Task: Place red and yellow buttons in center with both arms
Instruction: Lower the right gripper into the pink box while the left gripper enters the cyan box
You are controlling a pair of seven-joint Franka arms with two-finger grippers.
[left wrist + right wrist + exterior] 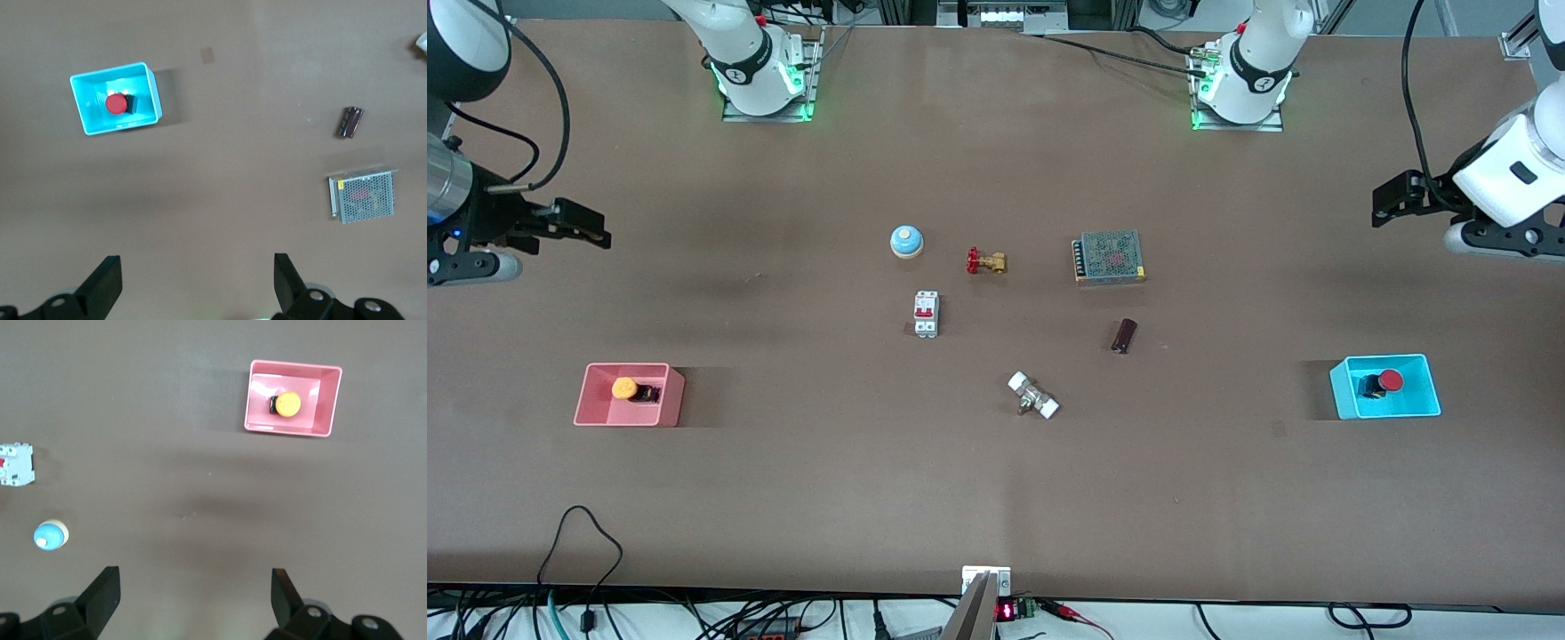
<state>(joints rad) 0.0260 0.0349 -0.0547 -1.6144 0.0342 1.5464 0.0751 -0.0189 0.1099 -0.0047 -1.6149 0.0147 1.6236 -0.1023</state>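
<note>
The orange-yellow button (624, 388) lies in the pink tray (596, 413) at the right arm's end of the table. It also shows in the right wrist view (288, 405). The red button (1390, 381) sits in the cyan tray (1423, 404) at the left arm's end, and shows in the left wrist view (115, 103). My right gripper (594, 229) hangs open and empty over bare tabletop at its end of the table. My left gripper (1384, 201) hangs open and empty over bare tabletop at its end. The centre of the brown tabletop (1014, 333) holds neither button.
Around the middle lie a blue-and-white bell (906, 241), a brass valve with a red handwheel (986, 261), a white breaker (926, 314), a mesh-covered power supply (1109, 257), a dark cylinder (1124, 336) and a white-ended fitting (1033, 396).
</note>
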